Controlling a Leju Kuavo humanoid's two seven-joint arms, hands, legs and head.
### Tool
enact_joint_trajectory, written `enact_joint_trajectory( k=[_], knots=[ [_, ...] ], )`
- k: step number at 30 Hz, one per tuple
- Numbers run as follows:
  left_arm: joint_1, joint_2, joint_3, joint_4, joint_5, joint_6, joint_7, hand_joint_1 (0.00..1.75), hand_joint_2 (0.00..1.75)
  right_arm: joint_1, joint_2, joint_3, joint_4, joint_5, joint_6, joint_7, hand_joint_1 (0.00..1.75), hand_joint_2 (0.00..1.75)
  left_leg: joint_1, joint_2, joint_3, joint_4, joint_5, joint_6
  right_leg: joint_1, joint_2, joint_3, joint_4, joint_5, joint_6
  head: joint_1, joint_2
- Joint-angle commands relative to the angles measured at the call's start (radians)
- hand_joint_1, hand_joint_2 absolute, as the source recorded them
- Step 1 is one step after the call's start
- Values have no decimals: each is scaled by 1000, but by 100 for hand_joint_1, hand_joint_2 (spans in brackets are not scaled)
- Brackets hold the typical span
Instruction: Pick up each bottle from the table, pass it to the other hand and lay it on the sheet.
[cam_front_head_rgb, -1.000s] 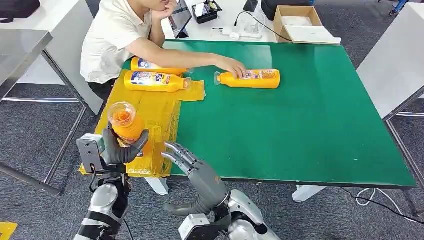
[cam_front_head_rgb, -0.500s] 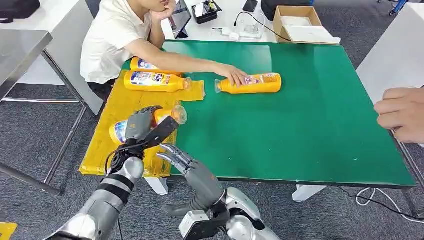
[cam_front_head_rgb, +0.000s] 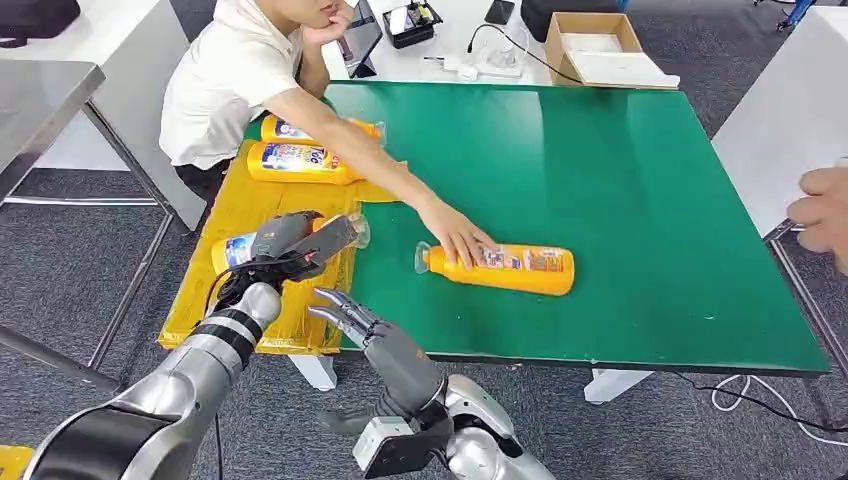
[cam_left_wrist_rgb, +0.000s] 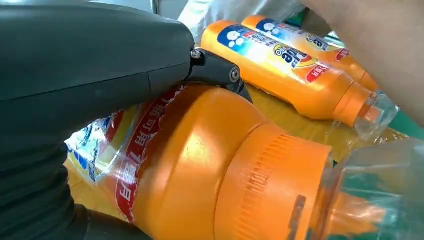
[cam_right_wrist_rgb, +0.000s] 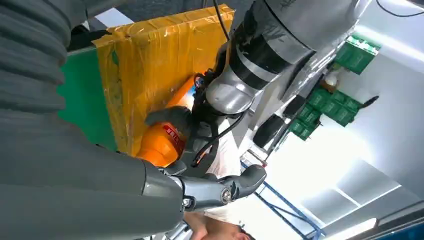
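My left hand (cam_front_head_rgb: 292, 240) grips an orange bottle (cam_front_head_rgb: 236, 251) that lies on its side on the yellow sheet (cam_front_head_rgb: 240, 205), its clear cap (cam_front_head_rgb: 358, 231) toward the green table. In the left wrist view a finger (cam_left_wrist_rgb: 85, 60) lies over the bottle (cam_left_wrist_rgb: 210, 165). My right hand (cam_front_head_rgb: 352, 315) hovers at the table's front edge, fingers spread and holding nothing. A second orange bottle (cam_front_head_rgb: 512, 268) lies on the green table (cam_front_head_rgb: 640, 200) with a person's hand (cam_front_head_rgb: 455, 235) on its neck. The right wrist view shows the held bottle (cam_right_wrist_rgb: 164, 144) on the sheet (cam_right_wrist_rgb: 160, 75).
Two more orange bottles (cam_front_head_rgb: 298, 161) (cam_front_head_rgb: 312, 128) lie at the sheet's far end; the left wrist view shows them too (cam_left_wrist_rgb: 295, 65). The person leans over the far left corner with an arm stretched across the table. Another person's hand (cam_front_head_rgb: 825, 212) is at the right edge. A cardboard box (cam_front_head_rgb: 592, 45) sits beyond.
My left hand has brought its bottle from upright in the air down flat onto the sheet. The person has slid the other bottle from the table's far side toward the near middle.
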Motion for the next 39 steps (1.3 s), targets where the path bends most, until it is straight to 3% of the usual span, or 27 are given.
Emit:
enact_joint_trajectory(
  k=[1, 2, 3, 4, 7, 10, 14, 21, 28, 32, 39],
  knots=[
    [-94, 16, -11, 194, -34, -174, 76, 175, 175, -60, 4, 18, 106, -29, 4, -16, 0, 175, 1, 2, 3, 0, -1, -1, 1, 2, 3, -1, 0, -2, 0, 0],
    [-92, 14, 3, 192, -24, -178, 74, 175, 175, -63, 6, 20, 112, -32, 0, -20, 0, 175, 2, 3, 4, 0, -1, -2, 2, 3, 4, -1, 0, -3, 0, 0],
    [-91, 12, 12, 191, -16, -175, 69, 124, 175, -63, 8, 20, 116, -37, -2, -22, 0, 0, 2, 4, 5, -1, -1, -2, 2, 3, 4, -1, 0, -3, 0, 0],
    [-88, 9, 32, 186, 3, -167, 57, 0, 175, -63, 7, 22, 117, -39, -3, -24, 0, 0, 1, 4, 4, -1, -1, -1, 1, 4, 3, -1, 0, -2, 0, 0],
    [-80, 7, 129, 184, 120, -229, -38, 0, 175, -67, 6, 27, 126, -49, -6, -29, 0, 0, 1, 3, 4, -1, -1, -1, 1, 3, 4, -1, 0, -2, 0, 0],
    [-60, 13, 266, 187, 326, -396, -175, 0, 175, -85, 3, 48, 165, -73, -23, -52, 0, 0, 1, 4, 5, -1, -1, -1, 1, 4, 4, -2, 0, -2, 0, 0],
    [-54, 20, 237, 181, 383, -486, -238, 0, 175, -119, -5, 70, 179, -79, -42, -72, 0, 0, 2, 4, 5, -1, -2, -1, 2, 5, 5, -2, 0, -2, 0, 0],
    [-29, 3, 199, 132, 479, -451, -274, 0, 175, -108, -7, 64, 177, -86, -48, -61, 0, 0, 2, 1, 4, -1, -1, -1, 2, 2, 5, -2, 0, -3, 0, 0],
    [96, -54, 314, -101, 875, -478, -391, 0, 175, -71, -23, 46, 157, -74, -76, -46, 0, 0, 1, 0, 4, -1, -1, -1, 1, 0, 4, -2, -1, -2, 0, 0],
    [201, -46, 230, -300, 1038, -465, -360, 0, 175, -43, -32, 32, 142, -58, -89, -47, 0, 0, 1, 1, 4, -1, -1, -1, 1, 1, 4, -2, -1, -2, 0, 0],
    [201, -46, 230, -300, 1038, -465, -360, 0, 175, -43, -32, 32, 142, -58, -89, -47, 0, 0, 1, 0, 0, 0, 0, -1, 1, 1, 0, -1, 0, -1, 0, 0]
  ],
)
